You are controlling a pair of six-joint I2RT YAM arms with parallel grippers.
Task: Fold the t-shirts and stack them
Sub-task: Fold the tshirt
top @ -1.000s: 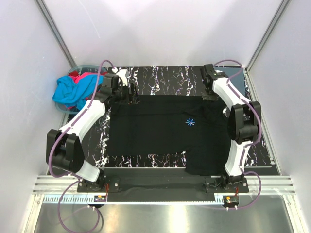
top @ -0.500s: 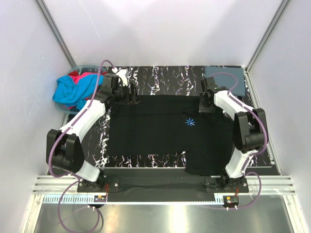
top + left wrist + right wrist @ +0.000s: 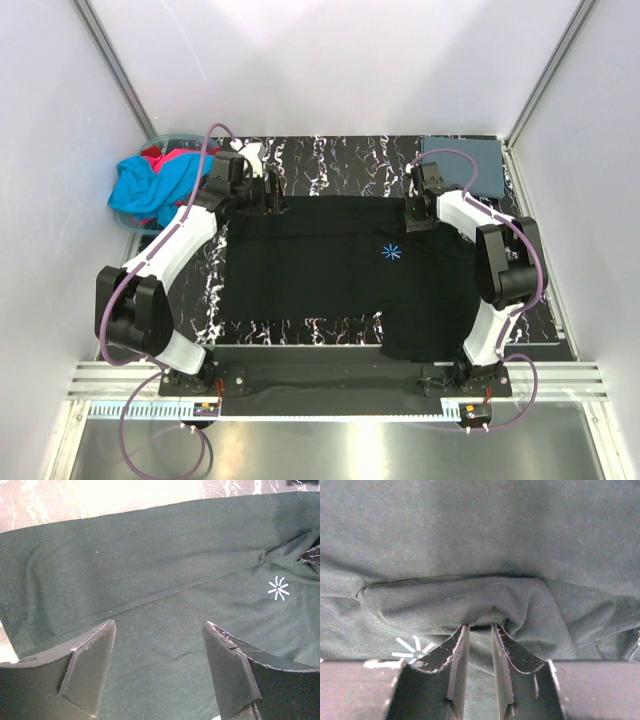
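The black shirt [image 3: 340, 280] is spread flat on the table [image 3: 340, 160] for folding. A ruck in its far right part is under the slightly open right pincer [image 3: 480, 627], seemingly for lifting. The left pincer [image 3: 157, 627] is held wide open over the far left edge.

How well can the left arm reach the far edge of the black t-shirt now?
Yes, probably easily: the left gripper hangs open right over the black t-shirt near its far left edge, and nothing lies between them.
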